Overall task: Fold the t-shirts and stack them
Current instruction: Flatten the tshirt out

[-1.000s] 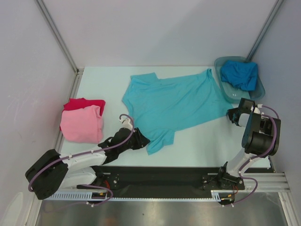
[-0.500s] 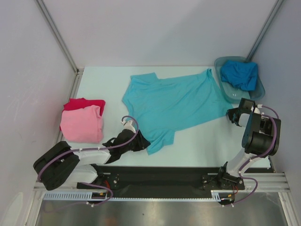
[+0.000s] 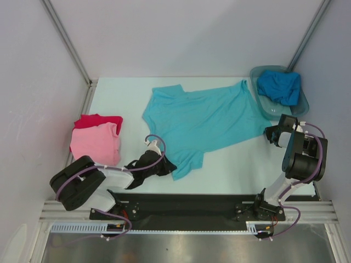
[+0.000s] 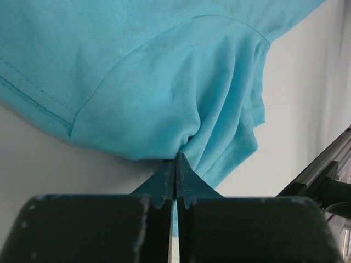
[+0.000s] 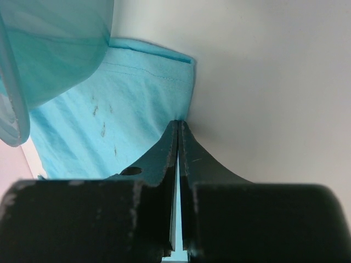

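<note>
Plainly, left fingers (image 4: 164,181) pinch the turquoise t-shirt (image 4: 137,82) (sleeve bunched).

Plain colours throughout: turquoise t-shirt (image 3: 203,120), pink t-shirt (image 3: 96,147), red t-shirt (image 3: 93,120), deep blue t-shirt (image 3: 279,86), grey translucent tub (image 3: 272,113).

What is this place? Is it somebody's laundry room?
Probably a robot lab booth, not a home. A left arm and a right arm are bolted to a metal rail at a white table. Blank panels wall it in. A turquoise shirt lies spread, likely for folding practice.
</note>
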